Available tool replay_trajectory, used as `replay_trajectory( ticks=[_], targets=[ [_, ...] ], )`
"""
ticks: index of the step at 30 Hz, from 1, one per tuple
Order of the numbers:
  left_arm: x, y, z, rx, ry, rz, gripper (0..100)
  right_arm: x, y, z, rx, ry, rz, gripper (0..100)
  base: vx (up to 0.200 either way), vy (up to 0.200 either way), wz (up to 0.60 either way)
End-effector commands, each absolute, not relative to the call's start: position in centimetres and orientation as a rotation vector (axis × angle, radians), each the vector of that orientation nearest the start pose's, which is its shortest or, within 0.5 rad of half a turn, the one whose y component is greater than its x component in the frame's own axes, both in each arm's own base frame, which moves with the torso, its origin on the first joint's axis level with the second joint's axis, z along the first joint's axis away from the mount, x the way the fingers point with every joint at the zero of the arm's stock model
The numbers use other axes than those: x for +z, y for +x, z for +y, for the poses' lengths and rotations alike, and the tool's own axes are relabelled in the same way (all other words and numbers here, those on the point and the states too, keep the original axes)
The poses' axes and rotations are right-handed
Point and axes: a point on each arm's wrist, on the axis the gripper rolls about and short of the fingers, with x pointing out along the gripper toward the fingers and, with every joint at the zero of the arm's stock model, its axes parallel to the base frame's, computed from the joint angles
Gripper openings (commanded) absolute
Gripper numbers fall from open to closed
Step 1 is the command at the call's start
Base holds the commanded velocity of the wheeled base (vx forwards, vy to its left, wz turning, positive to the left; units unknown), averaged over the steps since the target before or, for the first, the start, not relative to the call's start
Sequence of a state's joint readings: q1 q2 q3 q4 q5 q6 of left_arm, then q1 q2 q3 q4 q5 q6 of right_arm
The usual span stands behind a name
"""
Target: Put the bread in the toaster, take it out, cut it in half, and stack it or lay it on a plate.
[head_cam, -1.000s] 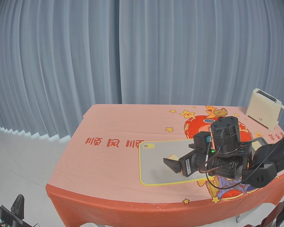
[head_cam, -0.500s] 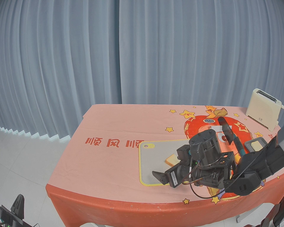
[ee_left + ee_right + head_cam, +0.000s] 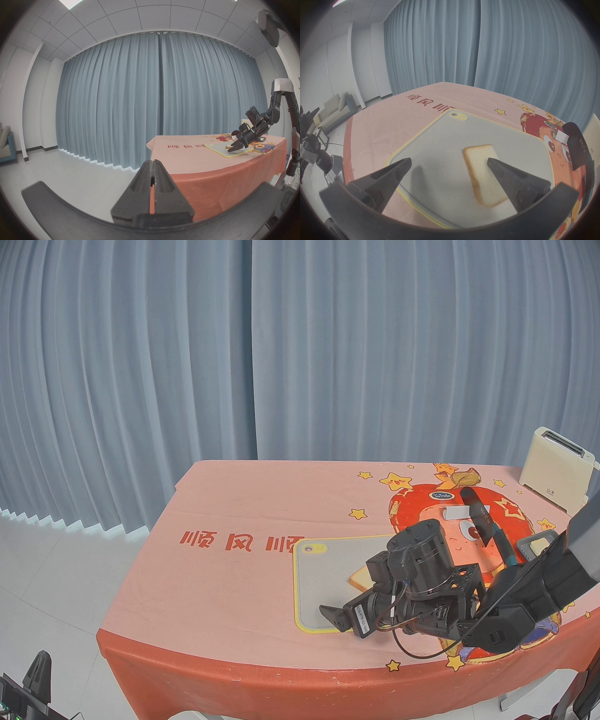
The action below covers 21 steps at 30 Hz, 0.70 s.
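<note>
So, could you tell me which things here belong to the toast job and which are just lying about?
Belong to the job:
- bread on the cutting board
- knife
- toaster
- grey dish
- right pincer, open by the bread

Just about:
- tablecloth
- curtain
- sofa
- left pincer, shut, away from the table

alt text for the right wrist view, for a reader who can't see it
The right gripper, open wide, hangs over a grey cutting board where one slice of bread lies flat. The board sits on a pink tablecloth with a black knife beside it and blue-grey curtains behind.
</note>
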<state>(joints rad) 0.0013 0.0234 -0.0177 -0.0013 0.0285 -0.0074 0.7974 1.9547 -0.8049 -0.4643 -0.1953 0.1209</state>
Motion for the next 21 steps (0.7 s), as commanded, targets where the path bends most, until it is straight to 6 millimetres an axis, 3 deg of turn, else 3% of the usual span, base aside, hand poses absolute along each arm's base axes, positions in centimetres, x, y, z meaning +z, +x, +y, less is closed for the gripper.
replay_trajectory(
  ticks=[1,6,7,17,21],
  targets=[
    [7.6,-2.1,0.1,0.031,-0.007,0.021,0,8.0,23.4,23.5,0.54,-0.227,0.66,100,0.0,0.0,0.0],
    [7.6,-2.1,0.1,0.031,-0.007,0.021,0,7.8,23.4,23.6,0.54,-0.23,0.664,100,0.0,0.0,0.0],
    [7.6,-2.1,0.1,0.031,-0.007,0.021,0,7.8,23.4,23.6,0.54,-0.229,0.662,0,0.0,0.0,0.0],
    [7.6,-2.1,0.1,0.031,-0.007,0.021,0,8.2,23.7,23.1,0.496,-0.202,0.652,0,0.0,0.0,0.0],
    [7.6,-2.1,0.1,0.031,-0.007,0.021,0,9.2,23.6,22.7,0.492,-0.185,0.627,0,0.0,0.0,0.0]
  ],
)
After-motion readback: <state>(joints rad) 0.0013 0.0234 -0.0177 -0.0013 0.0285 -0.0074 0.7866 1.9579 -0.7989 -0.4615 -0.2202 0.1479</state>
